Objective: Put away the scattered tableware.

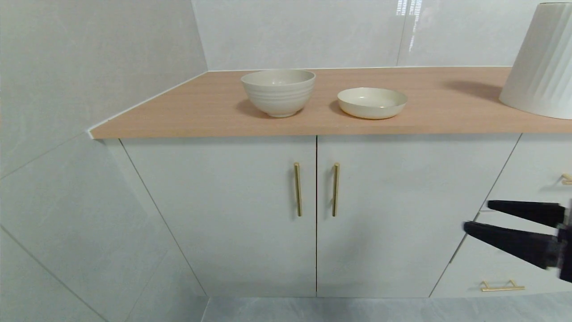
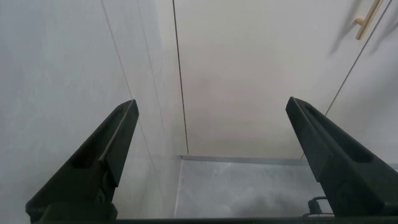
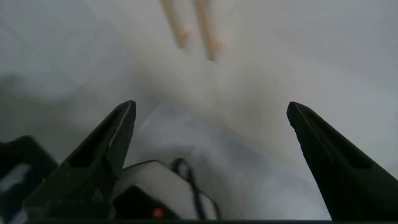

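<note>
Resting apart on the counter (image 1: 201, 112), bowl (image 1: 278, 91) and shallow dish (image 1: 372, 102); left gripper (image 2: 211, 102) and right gripper (image 1: 477, 216) with fingers splayed, empty.

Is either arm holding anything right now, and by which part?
Nothing. The left tool and right tool are open and empty; bowl and dish sit on the countertop.

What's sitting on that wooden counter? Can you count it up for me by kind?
Deep ribbed bowl: 1
Shallow dish: 1
White pleated shade: 1
Total: 3
</note>
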Motion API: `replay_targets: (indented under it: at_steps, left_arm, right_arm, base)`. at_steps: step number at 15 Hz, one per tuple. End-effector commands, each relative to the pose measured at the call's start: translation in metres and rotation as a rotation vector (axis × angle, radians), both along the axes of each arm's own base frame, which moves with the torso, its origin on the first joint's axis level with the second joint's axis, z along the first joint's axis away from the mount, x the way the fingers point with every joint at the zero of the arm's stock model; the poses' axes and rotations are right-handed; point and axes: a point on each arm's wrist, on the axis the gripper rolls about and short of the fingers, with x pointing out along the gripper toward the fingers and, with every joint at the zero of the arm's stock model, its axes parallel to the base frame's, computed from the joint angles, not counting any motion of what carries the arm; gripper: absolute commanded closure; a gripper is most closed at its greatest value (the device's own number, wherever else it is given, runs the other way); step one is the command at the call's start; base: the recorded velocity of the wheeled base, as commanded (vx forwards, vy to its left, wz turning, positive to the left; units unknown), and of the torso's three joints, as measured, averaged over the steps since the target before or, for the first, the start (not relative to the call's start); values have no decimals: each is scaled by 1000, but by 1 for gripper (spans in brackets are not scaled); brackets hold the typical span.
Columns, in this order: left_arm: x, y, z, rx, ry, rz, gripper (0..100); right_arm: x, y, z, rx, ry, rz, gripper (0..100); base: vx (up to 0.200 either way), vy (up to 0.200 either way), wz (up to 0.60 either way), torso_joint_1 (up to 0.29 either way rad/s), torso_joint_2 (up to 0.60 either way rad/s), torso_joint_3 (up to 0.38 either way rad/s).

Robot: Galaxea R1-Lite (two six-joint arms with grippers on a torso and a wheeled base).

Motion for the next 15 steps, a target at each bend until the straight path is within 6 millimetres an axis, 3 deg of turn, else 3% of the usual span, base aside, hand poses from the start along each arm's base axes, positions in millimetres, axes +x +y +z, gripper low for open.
replay_targets:
  at_steps: [1,6,7,11,15]
  left_arm:
    - [0,0,0,0,0,0,0]
    - [0,0,0,0,0,0,0]
    - [0,0,0,0,0,0,0]
    - [0,0,0,0,0,0,0]
    - [0,0,0,0,0,0,0]
  right_arm:
    - [74,80,-11,36,146,129,0]
    - [133,119,-38,82,165,191,0]
    - [146,127,-52,76,176,187,0]
    - [163,139,-70,102,109,132,0]
    - [166,143,-69,165,92,127,0]
  base:
    - [0,0,0,0,0,0]
    - [0,0,0,0,0,0]
    - [0,0,0,0,0,0]
    - [0,0,0,0,0,0]
    - [0,0,0,0,0,0]
